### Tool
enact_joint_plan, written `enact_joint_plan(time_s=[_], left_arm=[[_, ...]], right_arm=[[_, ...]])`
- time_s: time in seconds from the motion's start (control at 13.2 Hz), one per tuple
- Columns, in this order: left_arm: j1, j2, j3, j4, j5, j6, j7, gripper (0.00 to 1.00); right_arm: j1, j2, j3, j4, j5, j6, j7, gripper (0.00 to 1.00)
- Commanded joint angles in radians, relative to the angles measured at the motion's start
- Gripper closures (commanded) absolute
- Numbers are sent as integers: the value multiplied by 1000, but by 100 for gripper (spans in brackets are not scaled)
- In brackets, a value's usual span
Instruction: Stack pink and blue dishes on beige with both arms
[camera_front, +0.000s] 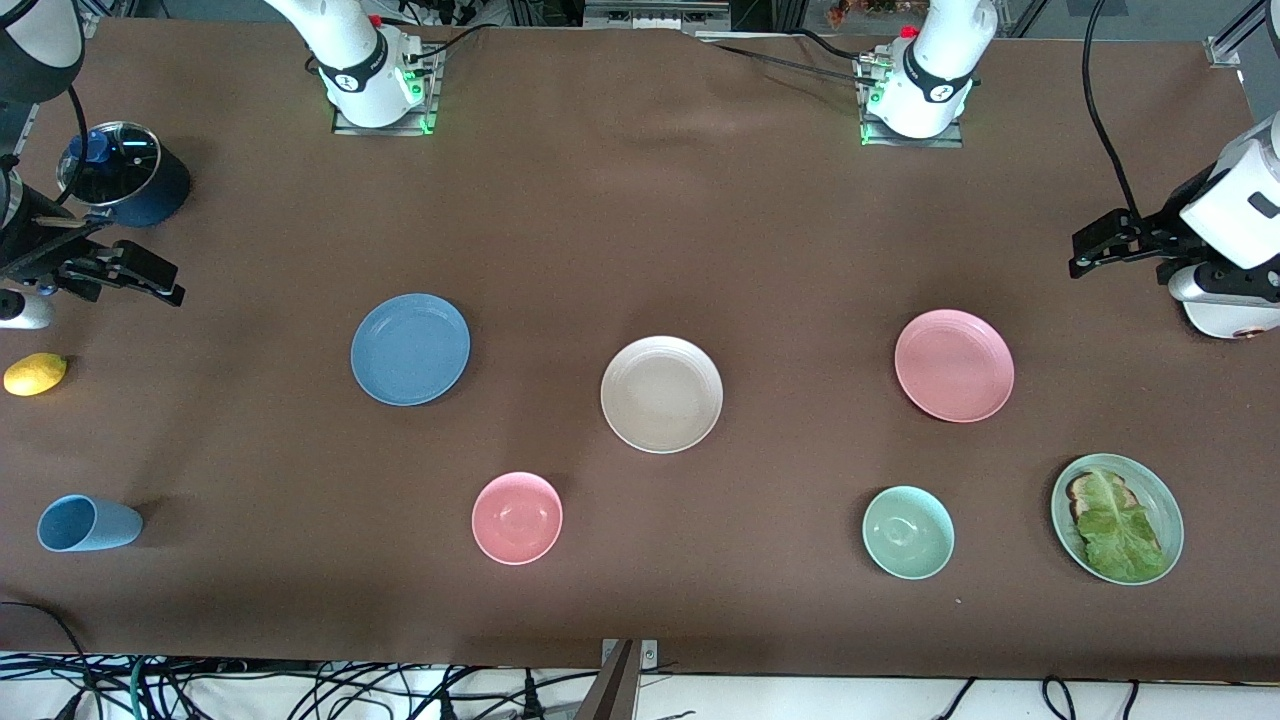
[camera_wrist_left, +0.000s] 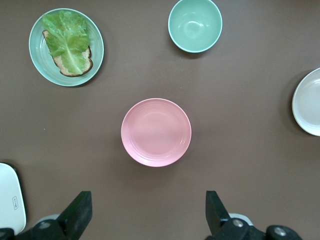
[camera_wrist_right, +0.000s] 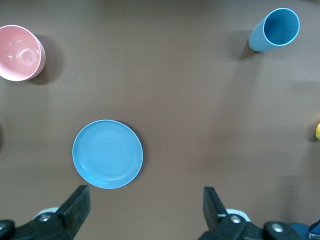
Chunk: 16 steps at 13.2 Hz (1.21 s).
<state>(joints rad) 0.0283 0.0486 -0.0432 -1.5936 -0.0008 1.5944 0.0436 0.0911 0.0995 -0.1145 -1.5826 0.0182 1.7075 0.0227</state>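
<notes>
So far nothing is stacked: you are at the opening step, with all three plates lying apart on the worktop (camera_front: 640, 200). The beige plate (camera_front: 661, 394) sits in the middle, the blue plate (camera_front: 410, 349) toward the right arm's end, the pink plate (camera_front: 954, 365) toward the left arm's end.

Your left gripper (camera_front: 1118, 243) hangs with its fingers spread wide and empty, out at the left arm's end of the worktop, well apart from the pink plate. Your right gripper (camera_front: 130, 272) is likewise wide and empty at the right arm's end, near a dark pot (camera_front: 125, 187), with the blue plate well off.

Next, you likely need to bring each gripper down to its plate's rim; flat plates offer only the edge to pinch.
</notes>
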Motion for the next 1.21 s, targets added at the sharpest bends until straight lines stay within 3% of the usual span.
enact_joint_plan(time_s=[0.0,0.23,0.68,0.98,1.13], left_arm=[[2,2,-4,4,5,-2,2,0],[19,60,0,-2,-7,-2,-27,0],[44,273,0,-17,12,27,-10,0],[140,304,-3,-187,9,249,163,0],[192,310,-3,-229,-1,282,258,0]], right_arm=[[-7,2,4,7,-3,1,-3,0],[-5,2,3,7,0,1,-3,0],[1,11,6,7,-1,1,-3,0],[9,22,9,7,-23,27,0,0],[13,22,9,6,-32,27,-1,0]])
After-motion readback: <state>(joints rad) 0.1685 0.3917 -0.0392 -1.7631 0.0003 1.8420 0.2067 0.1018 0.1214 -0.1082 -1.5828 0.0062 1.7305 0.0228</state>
